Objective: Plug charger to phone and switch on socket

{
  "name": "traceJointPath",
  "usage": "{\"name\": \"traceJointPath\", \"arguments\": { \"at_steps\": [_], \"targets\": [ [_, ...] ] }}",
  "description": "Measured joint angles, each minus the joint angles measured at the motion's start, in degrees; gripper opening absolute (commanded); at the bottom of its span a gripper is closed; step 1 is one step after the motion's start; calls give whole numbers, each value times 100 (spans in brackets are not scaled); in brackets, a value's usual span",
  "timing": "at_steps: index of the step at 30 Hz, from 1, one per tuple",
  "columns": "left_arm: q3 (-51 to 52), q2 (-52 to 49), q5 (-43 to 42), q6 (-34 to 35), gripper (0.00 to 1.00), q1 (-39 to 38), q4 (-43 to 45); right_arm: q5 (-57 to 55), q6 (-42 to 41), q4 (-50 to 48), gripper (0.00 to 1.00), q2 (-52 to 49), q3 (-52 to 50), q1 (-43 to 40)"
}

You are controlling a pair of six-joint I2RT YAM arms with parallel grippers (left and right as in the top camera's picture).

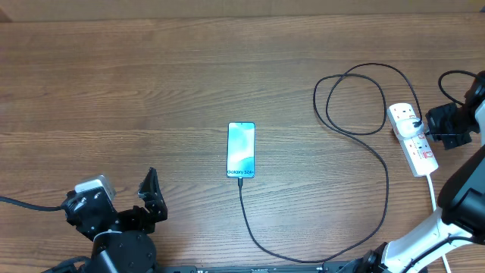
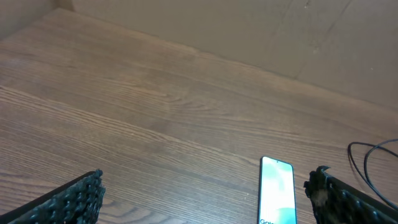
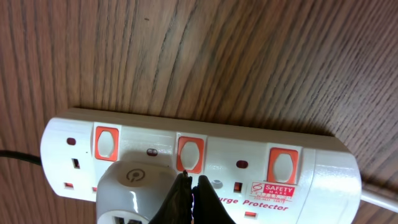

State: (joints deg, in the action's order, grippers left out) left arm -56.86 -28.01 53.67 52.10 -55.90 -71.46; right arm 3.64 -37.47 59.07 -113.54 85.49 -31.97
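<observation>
— Where are things?
— A slim blue-screened phone (image 1: 241, 149) is laid mid-surface (image 1: 114, 91), a thin black cable (image 1: 242, 206) joined; a white power strip (image 3: 323, 168) is set rightward.
— Claws?
— Left claw (image 2: 205, 196) is spread apart; right claw (image 3: 193, 180) is pinched together at a red switch (image 3: 190, 154).

A brown wood-grain table (image 1: 114, 91) fills the overhead view, its grain running left to right. At its far edge stands a plain beige wall (image 2: 280, 31). The light is soft and even, with faint sheen.

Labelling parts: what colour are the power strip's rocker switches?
The switches are orange-red; right wrist view shows best.
</observation>
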Motion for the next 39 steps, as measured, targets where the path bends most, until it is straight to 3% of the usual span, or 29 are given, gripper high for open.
{"name": "traceJointPath", "arguments": {
  "at_steps": [39],
  "targets": [
    [0, 0, -120, 0, 100, 0, 101, -680, -9, -234, 4, -225, -87, 411]
  ]
}}
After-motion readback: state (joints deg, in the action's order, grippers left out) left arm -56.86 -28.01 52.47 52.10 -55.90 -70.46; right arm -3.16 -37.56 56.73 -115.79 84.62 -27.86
